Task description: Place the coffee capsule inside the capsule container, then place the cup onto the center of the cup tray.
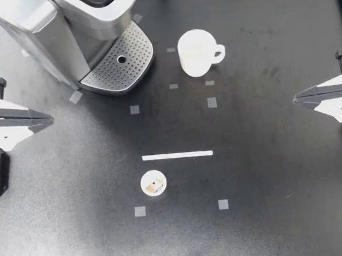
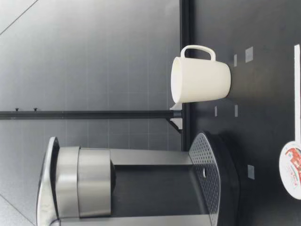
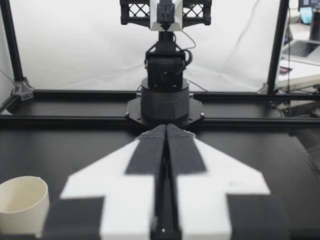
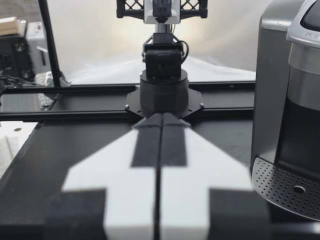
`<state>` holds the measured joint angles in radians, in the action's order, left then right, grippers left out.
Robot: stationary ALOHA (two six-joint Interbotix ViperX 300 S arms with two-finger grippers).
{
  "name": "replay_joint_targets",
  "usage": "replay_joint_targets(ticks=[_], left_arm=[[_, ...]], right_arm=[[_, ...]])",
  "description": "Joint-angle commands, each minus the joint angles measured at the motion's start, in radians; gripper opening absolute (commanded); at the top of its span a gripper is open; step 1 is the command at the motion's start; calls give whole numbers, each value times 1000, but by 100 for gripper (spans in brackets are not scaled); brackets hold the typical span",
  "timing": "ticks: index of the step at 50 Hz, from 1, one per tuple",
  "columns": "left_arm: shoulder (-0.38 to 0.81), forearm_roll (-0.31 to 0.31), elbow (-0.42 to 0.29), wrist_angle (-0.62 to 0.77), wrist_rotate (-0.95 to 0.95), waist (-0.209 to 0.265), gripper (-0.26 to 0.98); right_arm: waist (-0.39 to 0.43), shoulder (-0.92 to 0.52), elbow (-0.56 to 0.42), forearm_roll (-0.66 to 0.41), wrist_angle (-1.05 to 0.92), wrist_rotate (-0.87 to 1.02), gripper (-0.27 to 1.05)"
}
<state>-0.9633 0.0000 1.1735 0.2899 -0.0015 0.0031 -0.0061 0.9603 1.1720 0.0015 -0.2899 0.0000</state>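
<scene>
Currently left pincer (image 1: 50, 119) and right pincer (image 1: 295, 99) both pressed together, empty, at opposite edges of the table (image 1: 269, 173). Coffee capsule (image 1: 153, 183) lies near the white tape strip (image 1: 177, 155); cup (image 1: 197, 53) stands upright beside the cup tray (image 1: 110, 73).

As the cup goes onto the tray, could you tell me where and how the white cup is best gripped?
Probably by its handle, from the right: the white cup stands upright, with the handle pointing towards my right gripper.
</scene>
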Motion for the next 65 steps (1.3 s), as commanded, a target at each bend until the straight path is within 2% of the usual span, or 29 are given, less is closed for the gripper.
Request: replay_joint_targets(ticks=[1, 4, 8, 23, 39, 53, 61, 65], left_arm=[[2, 2, -11, 14, 2, 21, 12], [2, 2, -14, 15, 2, 21, 7], [2, 3, -17, 17, 5, 21, 6], [2, 2, -6, 21, 3, 21, 6], [2, 2, 0, 21, 6, 21, 6], [0, 2, 25, 21, 6, 20, 6], [-2, 2, 35, 21, 6, 21, 6], [-3, 3, 38, 17, 5, 21, 6]], right_arm=[[-5, -8, -23, 2, -14, 3, 10], [-5, -28, -46, 2, -15, 5, 0], [-5, -69, -81, 2, -14, 5, -5], [0, -365, -195, 17, 14, 66, -4], [89, -681, -333, 11, 164, 112, -4], [120, -853, -422, 9, 252, 106, 8], [124, -930, -460, 9, 259, 104, 22], [124, -963, -476, 8, 262, 101, 34]])
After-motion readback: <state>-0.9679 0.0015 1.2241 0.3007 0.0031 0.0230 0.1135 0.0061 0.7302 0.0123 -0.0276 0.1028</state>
